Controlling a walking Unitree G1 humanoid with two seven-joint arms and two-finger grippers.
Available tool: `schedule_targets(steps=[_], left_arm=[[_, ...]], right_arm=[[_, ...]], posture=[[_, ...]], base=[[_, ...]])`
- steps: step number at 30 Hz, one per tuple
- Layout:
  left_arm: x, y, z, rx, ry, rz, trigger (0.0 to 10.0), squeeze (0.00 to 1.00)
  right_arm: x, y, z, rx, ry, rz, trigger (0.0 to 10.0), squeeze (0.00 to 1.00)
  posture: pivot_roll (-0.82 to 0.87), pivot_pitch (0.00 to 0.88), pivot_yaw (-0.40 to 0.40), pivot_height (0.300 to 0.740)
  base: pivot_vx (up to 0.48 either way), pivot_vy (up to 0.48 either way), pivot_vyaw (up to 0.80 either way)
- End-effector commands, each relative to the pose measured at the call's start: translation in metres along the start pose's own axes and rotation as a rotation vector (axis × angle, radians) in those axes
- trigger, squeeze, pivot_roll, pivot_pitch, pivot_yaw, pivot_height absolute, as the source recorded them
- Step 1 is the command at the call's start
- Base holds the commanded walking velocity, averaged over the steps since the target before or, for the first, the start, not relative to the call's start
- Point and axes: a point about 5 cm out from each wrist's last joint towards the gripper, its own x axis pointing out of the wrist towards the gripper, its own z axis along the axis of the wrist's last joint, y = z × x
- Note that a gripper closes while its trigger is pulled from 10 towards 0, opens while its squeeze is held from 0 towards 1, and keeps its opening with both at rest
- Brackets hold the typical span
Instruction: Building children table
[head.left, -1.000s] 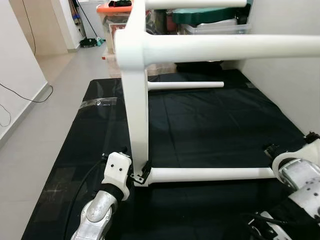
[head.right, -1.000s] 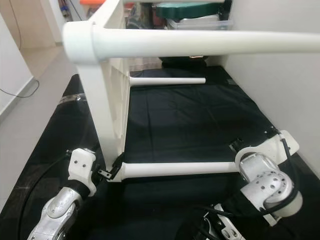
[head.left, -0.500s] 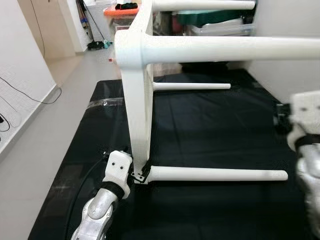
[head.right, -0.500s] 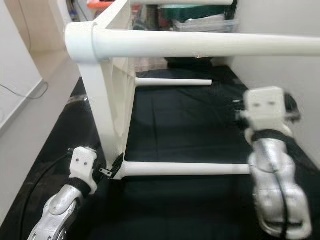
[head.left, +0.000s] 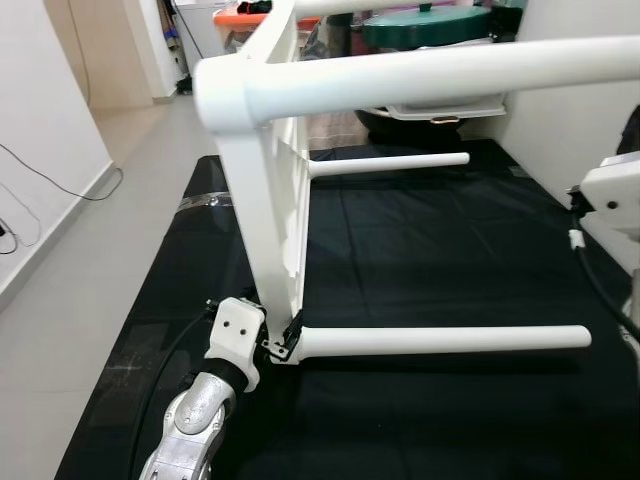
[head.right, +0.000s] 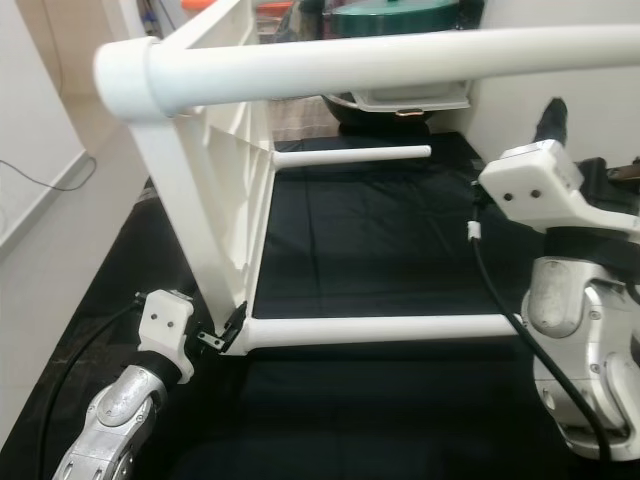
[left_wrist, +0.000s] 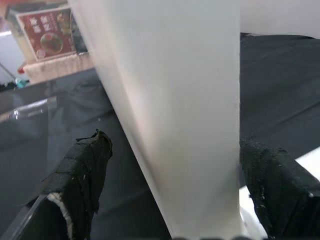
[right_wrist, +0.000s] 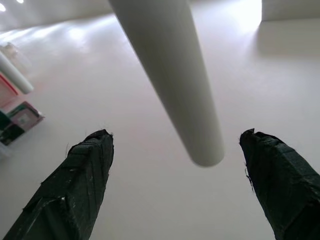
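Left gripper (head.left: 283, 347) is down at the near left corner of the table (head.left: 268, 215), fingers (left_wrist: 82, 172) spread either side of the white top's edge, right where the near bottom leg (head.left: 440, 341) joins it. Can't tell if they actually touch it.

Right gripper (right_wrist: 175, 190) is raised on the right, wide open, pointing up at the free end of the top leg (right_wrist: 172, 75) with nothing between its fingers (right_wrist: 75, 185).

The table lies tipped on its side on a black mat (head.left: 430, 250), top standing upright at left, legs sticking out to the right. Far leg (head.left: 390, 163) sits low at the back. Green-lidded tub (head.left: 430, 22) and boxes beyond.
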Motion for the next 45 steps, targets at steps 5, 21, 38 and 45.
schedule_targets(steps=[5, 21, 38, 45], left_arm=[[0.009, 0.006, -0.001, 0.048, 0.003, -0.027, 10.0, 0.00], [0.015, 0.004, -0.001, 0.057, -0.002, -0.053, 10.0, 0.00], [0.024, 0.021, 0.005, 0.077, -0.020, -0.003, 10.0, 0.00], [0.028, 0.036, 0.010, 0.106, -0.028, 0.026, 10.0, 0.00]], right_arm=[[-0.008, 0.015, -0.005, 0.007, -0.028, 0.052, 10.0, 0.00], [0.019, 0.020, -0.020, -0.067, -0.114, 0.082, 10.0, 0.00], [0.042, 0.031, -0.029, -0.098, -0.210, 0.231, 0.0, 0.00], [0.047, 0.036, -0.031, -0.089, -0.228, 0.268, 0.0, 0.00]], posture=[[-0.16, 0.000, -0.009, 0.740], [-0.16, 0.000, -0.023, 0.740], [-0.15, 0.000, -0.021, 0.740], [-0.15, 0.000, -0.022, 0.740]], base=[[0.000, 0.000, 0.00], [0.000, 0.000, 0.00], [0.000, 0.000, 0.00], [0.000, 0.000, 0.00]])
